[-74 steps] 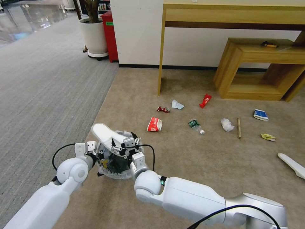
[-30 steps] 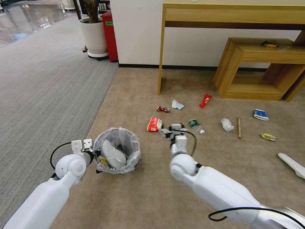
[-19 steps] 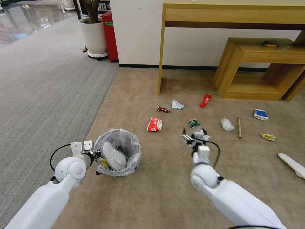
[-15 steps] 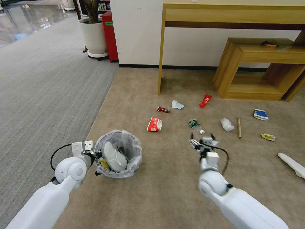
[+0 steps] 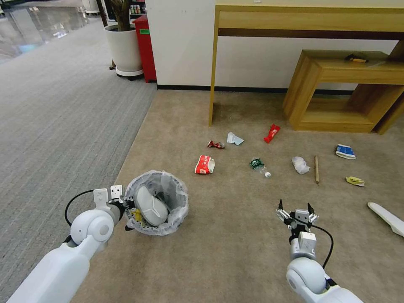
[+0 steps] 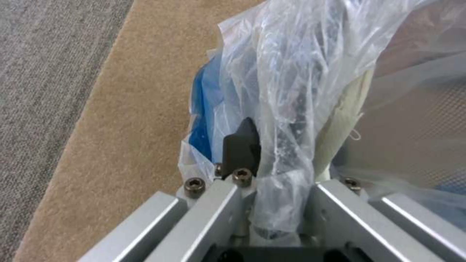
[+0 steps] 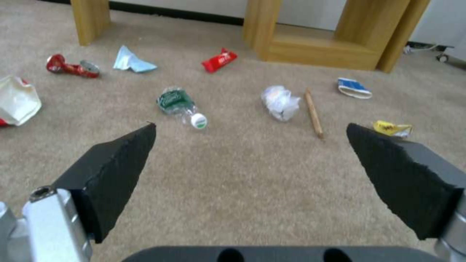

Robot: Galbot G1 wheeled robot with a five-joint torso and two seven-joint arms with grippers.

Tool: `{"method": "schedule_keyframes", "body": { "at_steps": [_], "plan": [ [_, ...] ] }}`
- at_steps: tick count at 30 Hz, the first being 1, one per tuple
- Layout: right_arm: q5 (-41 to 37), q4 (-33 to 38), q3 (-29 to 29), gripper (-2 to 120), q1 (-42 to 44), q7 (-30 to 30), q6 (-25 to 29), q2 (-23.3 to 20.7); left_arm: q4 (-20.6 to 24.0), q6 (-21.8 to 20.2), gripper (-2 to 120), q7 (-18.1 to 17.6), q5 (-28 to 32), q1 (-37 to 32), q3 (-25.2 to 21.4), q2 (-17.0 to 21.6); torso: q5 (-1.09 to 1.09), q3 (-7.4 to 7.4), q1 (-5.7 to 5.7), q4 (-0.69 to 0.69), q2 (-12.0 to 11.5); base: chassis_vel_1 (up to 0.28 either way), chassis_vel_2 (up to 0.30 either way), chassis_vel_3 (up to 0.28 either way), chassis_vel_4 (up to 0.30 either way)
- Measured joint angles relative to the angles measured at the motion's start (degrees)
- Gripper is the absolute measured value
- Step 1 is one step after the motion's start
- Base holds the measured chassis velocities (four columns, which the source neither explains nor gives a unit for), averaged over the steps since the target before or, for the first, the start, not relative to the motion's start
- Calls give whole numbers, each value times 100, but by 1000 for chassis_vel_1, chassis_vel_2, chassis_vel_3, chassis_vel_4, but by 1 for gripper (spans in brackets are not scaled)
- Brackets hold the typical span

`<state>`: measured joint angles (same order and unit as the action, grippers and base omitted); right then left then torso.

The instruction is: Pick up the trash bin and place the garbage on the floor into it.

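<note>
The trash bin (image 5: 179, 201), lined with a crinkled bag (image 6: 291, 72), hangs just above the floor (image 5: 227, 235) at the left. My left gripper (image 5: 126, 206) is shut on its rim. One white slipper (image 5: 150, 206) lies inside. My right gripper (image 5: 295, 208) hovers open and empty over bare carpet, its fingers (image 7: 121, 171) wide apart. Beyond it lies the garbage: a bottle (image 7: 177, 102), paper wad (image 7: 280, 102), stick (image 7: 313, 117), carton (image 7: 354, 88), yellow wrapper (image 7: 392, 128), red wrapper (image 7: 219, 60) and crushed cup (image 5: 205, 164). A second slipper (image 5: 387, 218) lies at the far right.
A wooden desk leg (image 5: 214, 63) and a low wooden shelf (image 5: 336, 92) stand behind the litter by the wall. A white plant pot (image 5: 124, 50) and red box (image 5: 146, 46) are at the back left. Grey striped carpet (image 5: 63, 105) runs along the left.
My right gripper let the slipper drop into the bin, then swung right and back toward me, staying open. The left arm and the bin barely moved.
</note>
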<state>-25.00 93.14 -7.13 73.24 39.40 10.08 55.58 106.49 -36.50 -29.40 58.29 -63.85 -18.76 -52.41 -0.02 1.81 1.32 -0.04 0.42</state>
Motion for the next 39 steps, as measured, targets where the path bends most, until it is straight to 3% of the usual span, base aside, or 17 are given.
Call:
{"method": "schedule_keyframes", "body": {
  "at_steps": [39],
  "plan": [
    [541, -183, 573, 100, -168, 76, 12, 140, 155, 18, 0, -23, -111, -204, -70, -48, 0, 0, 1, -1, 0, -29, 30, 31, -31]
  ]
}}
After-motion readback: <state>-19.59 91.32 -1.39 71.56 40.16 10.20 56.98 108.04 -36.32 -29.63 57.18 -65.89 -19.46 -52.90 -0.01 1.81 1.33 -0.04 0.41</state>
